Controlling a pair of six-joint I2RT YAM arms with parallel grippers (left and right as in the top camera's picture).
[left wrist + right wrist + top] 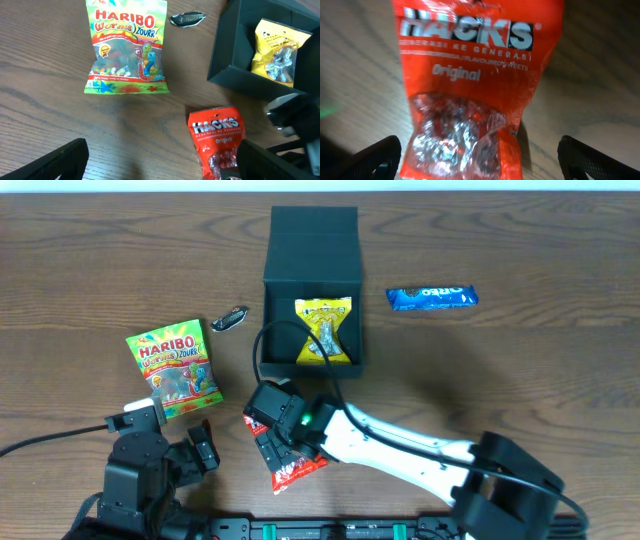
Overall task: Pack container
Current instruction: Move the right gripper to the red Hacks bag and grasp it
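Right end effector (482, 157) hangs over the Hacks packet (470, 75), jaws apart; left end effector (160, 162), also apart, sits near the tabletop's (520, 370) front edge.

Left gripper (200, 448) raised, jaws wide apart, right gripper (285, 448) pointing down, jaws spread wide

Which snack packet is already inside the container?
The yellow packet: it alone sits inside the open container. The Haribo bag, red Hacks packet and blue Oreo packet all lie outside it on the table.
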